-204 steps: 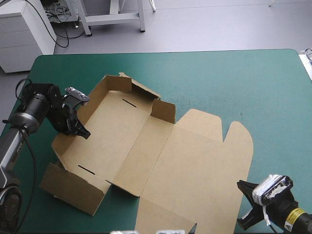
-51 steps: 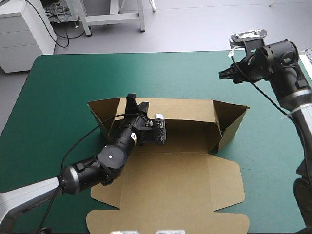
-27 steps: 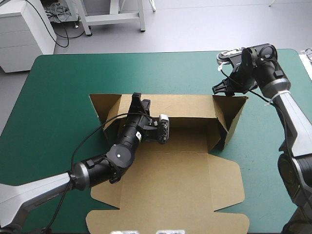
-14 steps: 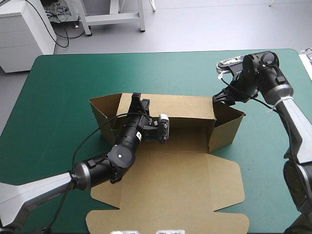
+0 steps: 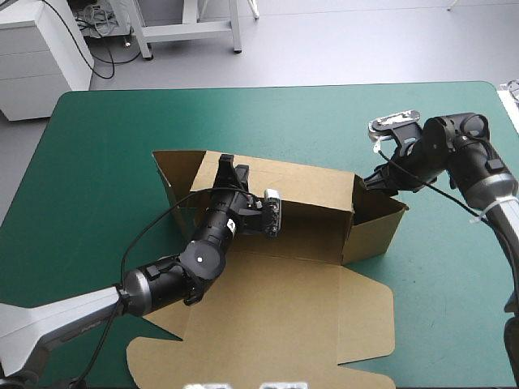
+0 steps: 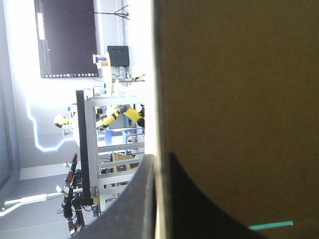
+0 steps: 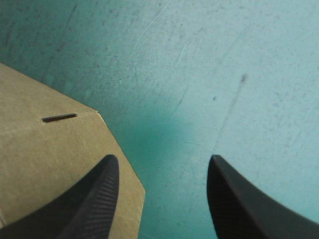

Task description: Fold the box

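Observation:
The brown box [image 5: 284, 304] stands mid-table with its walls raised and its lid flat toward the front edge. My left gripper [image 5: 229, 167] reaches over the tray and is shut on the top of the back wall [image 5: 308, 174]. In the left wrist view the gripper [image 6: 159, 155] pinches the board's edge, and the box wall [image 6: 239, 99] fills one side. My right gripper [image 5: 375, 180] hangs open at the top of the right end wall [image 5: 377, 225]. In the right wrist view the gripper [image 7: 163, 160] stands wide apart, one finger over a slotted flap [image 7: 45, 149].
The teal-green cover [image 5: 97, 146] shows around the box at the left, back and right. The lid's front flaps lie close to the table's front edge. Beside the flap, under my right gripper, is bare cover [image 7: 199, 59].
My right gripper has opened at the right end wall. The box has turned a little and its lid has slid left. The left grip is unchanged.

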Motion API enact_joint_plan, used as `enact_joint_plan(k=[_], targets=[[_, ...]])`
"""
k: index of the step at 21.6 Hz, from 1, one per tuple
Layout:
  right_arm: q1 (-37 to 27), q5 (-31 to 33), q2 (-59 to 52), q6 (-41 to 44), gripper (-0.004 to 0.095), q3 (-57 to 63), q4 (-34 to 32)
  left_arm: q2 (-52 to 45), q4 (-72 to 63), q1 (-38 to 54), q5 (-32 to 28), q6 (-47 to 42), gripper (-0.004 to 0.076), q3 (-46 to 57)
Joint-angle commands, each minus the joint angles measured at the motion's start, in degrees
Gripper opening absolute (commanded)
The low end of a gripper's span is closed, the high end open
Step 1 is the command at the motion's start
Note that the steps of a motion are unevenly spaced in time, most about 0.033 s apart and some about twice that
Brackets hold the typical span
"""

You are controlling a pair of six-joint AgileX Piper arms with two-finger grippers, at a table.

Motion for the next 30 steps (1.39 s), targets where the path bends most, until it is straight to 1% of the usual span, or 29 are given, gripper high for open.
enact_joint_plan(k=[1, 3, 6, 8, 11, 14, 17, 20, 24, 27, 30], targets=[[-0.1, -0.5, -3.9, -1.3, 0.0497, -0.6, 0.1, -0.9, -0.6, -0.4, -0.7, -0.8, -0.0009, -1.0], [-0.1, 0.5, -4.6, -1.4, 0.0497, -0.6, 0.1, -0.9, -0.6, -0.4, -0.7, -0.8, -0.0009, -1.0], [-0.1, 5.1, -4.7, -3.5, 0.0496, -0.6, 2.4, -0.9, -0.6, -0.4, -0.7, -0.8, -0.0009, -1.0], [-0.1, 6.0, -4.8, -3.5, 0.0496, -0.6, 2.9, -0.9, -0.6, -0.4, -0.7, -0.8, -0.0009, -1.0], [-0.1, 6.7, -5.5, -3.5, 0.0496, -0.6, 3.0, -0.9, -0.6, -0.4, -0.7, -0.8, -0.0009, -1.0], [-0.1, 6.7, -8.0, -3.9, 0.0461, -0.6, 2.5, -0.9, -0.6, -0.4, -0.6, -0.8, -0.0009, -1.0], [-0.1, 5.9, -10.8, -4.0, 0.044, -0.6, 3.6, -0.9, 0.0, -0.4, -0.5, -0.8, -0.0009, -1.0], [-0.1, 3.7, -13.2, -3.9, 0.0441, -1.3, 2.5, -0.9, 0.0, 0.7, -0.7, -0.8, -0.0008, -1.1], [-0.1, 1.8, -13.1, -3.9, 0.0446, -7.2, -0.6, -1.1, 0.0, 3.5, -0.8, -3.6, -0.0009, -1.6], [-0.1, 1.8, -11.5, -2.1, 0.0446, -12.3, -5.0, -1.1, 0.0, 3.6, -1.4, -3.6, -0.0009, -4.2], [-0.1, 2.1, -8.8, -0.7, 0.0446, -16.0, -6.7, -1.1, -0.1, 3.6, -2.9, -3.9, -0.0008, -7.1]])
